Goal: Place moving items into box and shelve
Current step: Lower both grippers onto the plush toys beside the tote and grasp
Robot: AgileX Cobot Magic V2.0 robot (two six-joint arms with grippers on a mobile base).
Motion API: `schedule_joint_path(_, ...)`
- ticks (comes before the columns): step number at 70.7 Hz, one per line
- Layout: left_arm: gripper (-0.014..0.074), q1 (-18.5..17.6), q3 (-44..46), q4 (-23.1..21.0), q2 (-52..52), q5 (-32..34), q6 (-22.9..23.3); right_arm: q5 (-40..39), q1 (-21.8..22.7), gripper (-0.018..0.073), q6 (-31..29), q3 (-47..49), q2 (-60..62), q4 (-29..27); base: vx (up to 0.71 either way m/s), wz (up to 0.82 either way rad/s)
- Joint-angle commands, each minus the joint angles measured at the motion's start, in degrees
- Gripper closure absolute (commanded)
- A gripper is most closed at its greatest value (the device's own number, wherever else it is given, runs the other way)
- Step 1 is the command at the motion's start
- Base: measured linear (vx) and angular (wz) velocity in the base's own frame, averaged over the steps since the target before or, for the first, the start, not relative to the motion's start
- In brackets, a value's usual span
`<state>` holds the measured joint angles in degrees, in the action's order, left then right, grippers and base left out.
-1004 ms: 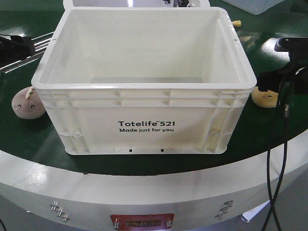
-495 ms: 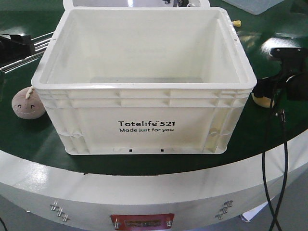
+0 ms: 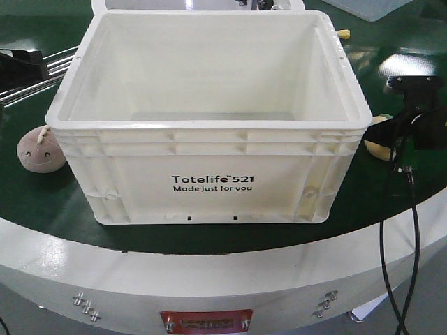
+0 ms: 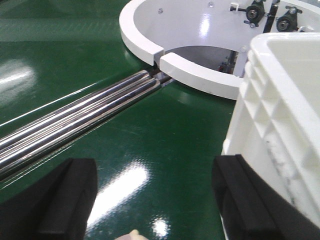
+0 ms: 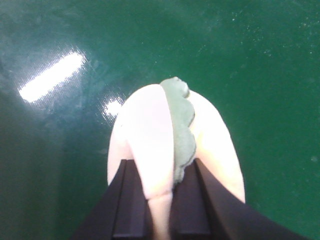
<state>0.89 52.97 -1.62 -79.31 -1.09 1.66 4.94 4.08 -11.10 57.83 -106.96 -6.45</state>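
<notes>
The box [image 3: 209, 174] is smooth cream-white plastic with a faint sheen and moulded ribs. The counter [image 3: 42, 202] has a dark green, glossy top that mirrors the lights, and its white edge [image 3: 140, 269] is glossy too. The rods [image 4: 75, 122] are polished, mirror-bright metal. The brownish-pink plush toy [image 3: 40, 149] and the yellow plush toy [image 5: 150, 135] are soft, matt cloth, and the leaf [image 5: 181, 127] is fuzzy green felt. The left fingers [image 4: 70, 195] and right fingers [image 5: 131, 200] are matt black.

Empty cream tote [image 3: 209, 150] stands upright between a brownish-pink plush [image 3: 40, 150] and a yellow plush [image 3: 376, 139].
</notes>
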Motion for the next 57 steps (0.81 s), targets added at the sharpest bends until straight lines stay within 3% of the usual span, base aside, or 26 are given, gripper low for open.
schedule_joint_path(1, 0.002, 1.3, 2.1, -0.3, 1.9, 5.3, 0.3, 0.8, 0.3, 0.0575, 0.0, 1.0, 1.9, 0.2, 0.0, 0.0)
schedule_joint_path(15, 0.002, 2.9, 2.1, -0.3, 1.0, 4.9, 0.6, 0.8, 0.3, 0.0574, 0.0, 1.0, 1.9, 0.2, 0.0, 0.0)
schedule_joint_path(57, 0.002, 2.8, 2.1, -0.7, -12.0, 2.6, 0.7, 0.7, 0.3, 0.0574, -0.2, 1.0, 1.9, 0.2, 0.0, 0.0)
